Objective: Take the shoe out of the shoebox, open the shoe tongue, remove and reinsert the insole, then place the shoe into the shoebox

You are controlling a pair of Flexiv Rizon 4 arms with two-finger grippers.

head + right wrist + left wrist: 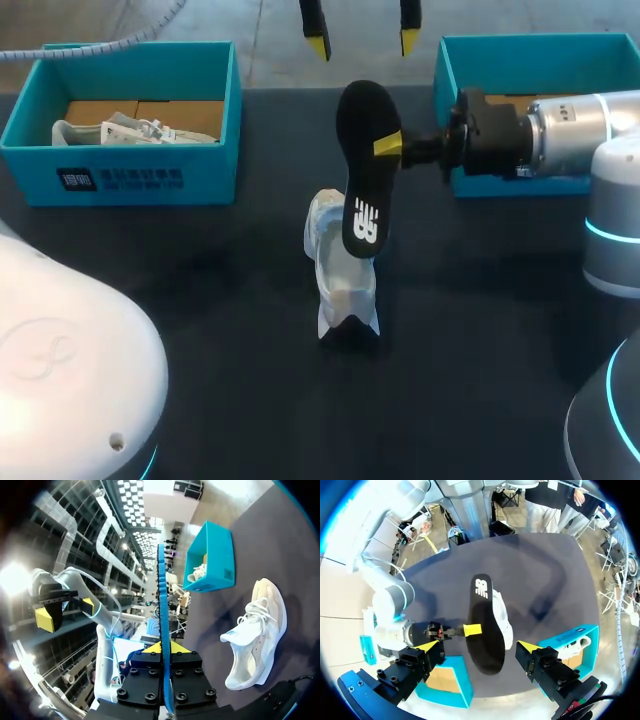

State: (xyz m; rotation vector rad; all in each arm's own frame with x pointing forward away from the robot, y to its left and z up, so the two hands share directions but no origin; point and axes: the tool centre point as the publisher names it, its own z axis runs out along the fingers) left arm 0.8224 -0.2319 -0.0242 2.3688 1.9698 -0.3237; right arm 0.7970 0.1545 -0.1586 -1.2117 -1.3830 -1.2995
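My right gripper (389,147) is shut on the edge of a black insole (362,170) and holds it flat in the air above the table's middle. Beneath it a white shoe (340,280) lies on the dark table. In the right wrist view the insole (162,605) shows edge-on between the fingers of my right gripper (161,649), with the shoe (257,630) off to one side. My left gripper (363,40) hangs open high above the insole, holding nothing. In the left wrist view the insole (485,640) and shoe (504,622) lie below my left gripper (478,647).
A teal shoebox (130,180) at the back left holds another white shoe (130,130). A second teal shoebox (445,80) stands at the back right, behind my right arm. My left arm's white base fills the front left corner.
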